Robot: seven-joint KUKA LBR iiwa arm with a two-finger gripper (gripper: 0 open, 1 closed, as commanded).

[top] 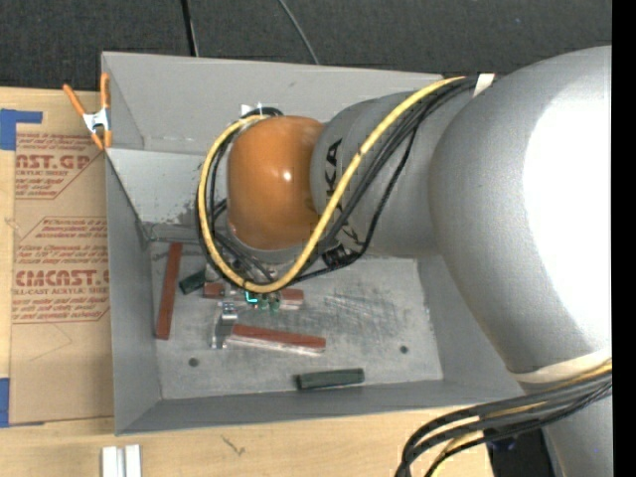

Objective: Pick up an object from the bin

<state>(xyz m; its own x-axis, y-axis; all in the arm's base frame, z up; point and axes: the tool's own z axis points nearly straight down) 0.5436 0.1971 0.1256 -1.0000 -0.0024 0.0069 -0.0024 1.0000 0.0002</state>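
The arm's orange wrist cover (270, 182) hung over the grey bin (134, 366), with the claw (250, 301) low above the floor, left of centre. From the claw, a red-brown stick (167, 291) lay at 9 o'clock. A red-brown bar (278, 340) lay near at 5 o'clock, and a dark bar (330, 378) farther out at 5 o'clock.

Tally in the grey bin (129, 266): two sticks, one dark bar, one metal piece, three scraps.

Starting with the dark bar (330, 377), and that's just the one. Reddish-brown sticks, two: the flat stick (276, 340) just above-left of the dark bar, the narrow stick (165, 291) well off to its left. One small silvery metal piece (223, 328), left of and above the dark bar. Higher still, scraps: one dark green scrap (191, 283), one reddish scrap (212, 290), one pinkish scrap (289, 302). That's three, though the arm partly covers them.
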